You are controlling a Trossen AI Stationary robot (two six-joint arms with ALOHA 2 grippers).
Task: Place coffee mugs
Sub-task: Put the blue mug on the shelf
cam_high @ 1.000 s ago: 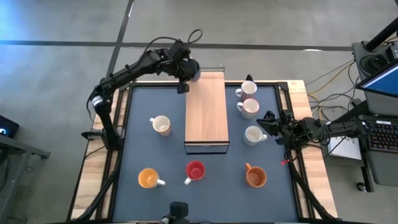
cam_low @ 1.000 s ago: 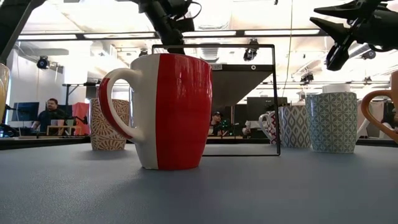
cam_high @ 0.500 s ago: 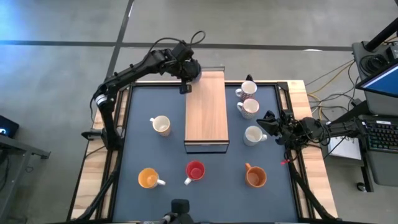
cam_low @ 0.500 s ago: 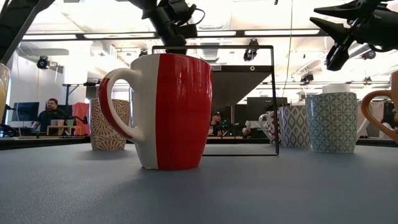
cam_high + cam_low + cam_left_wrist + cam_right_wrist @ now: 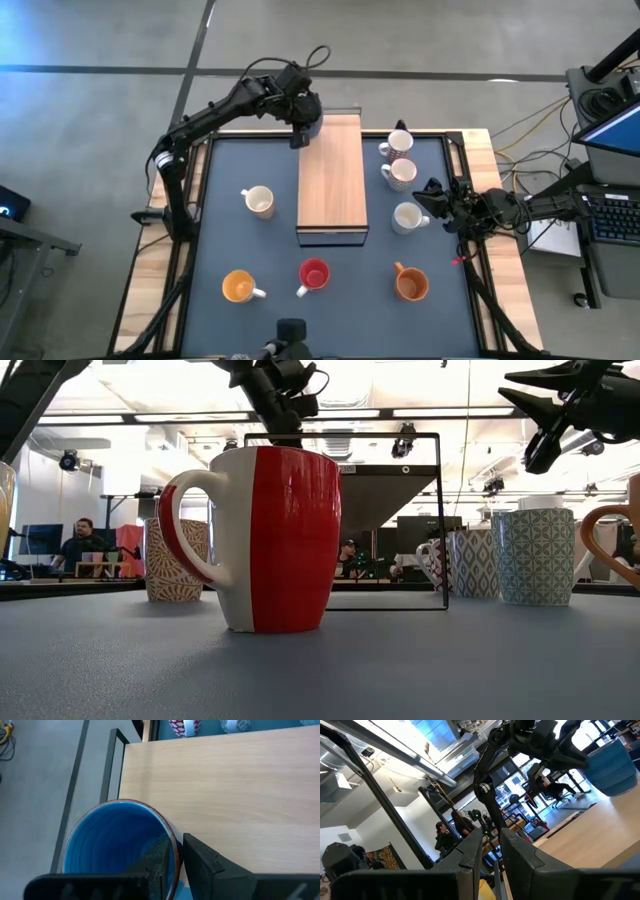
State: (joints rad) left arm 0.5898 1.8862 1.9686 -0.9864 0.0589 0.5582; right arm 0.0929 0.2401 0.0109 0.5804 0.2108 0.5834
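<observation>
My left gripper (image 5: 303, 112) is shut on the blue mug (image 5: 311, 108) at the far left corner of the light-wood board (image 5: 333, 180). My right gripper (image 5: 428, 196) hovers open with a narrow gap at the table's right side, just right of a white mug (image 5: 406, 216), touching nothing. Standing on their bases on the table are a cream mug (image 5: 260, 201), a white mug, a yellow-orange mug (image 5: 238, 287), a red mug (image 5: 314, 274), a brown-orange mug (image 5: 411, 285), and two patterned mugs (image 5: 400, 173) (image 5: 398, 146). My left gripper pinches the blue mug's wall at the rim (image 5: 172, 840), one finger (image 5: 160, 859) inside the mug and one outside. The fingers come from above, pointing down. The mug is upright, mouth up, and stands on the board's far left corner (image 5: 131, 750).
The board lies lengthwise down the middle of the dark mat (image 5: 225, 160), on a black frame (image 5: 440, 520). Three mugs cluster along the right side, three stand along the near edge. People sit in the room beyond the table (image 5: 82, 540).
My left gripper has carried the blue mug a little toward the table's right, onto the board's far left corner, still shut on the rim. My right arm and the other mugs have kept still.
</observation>
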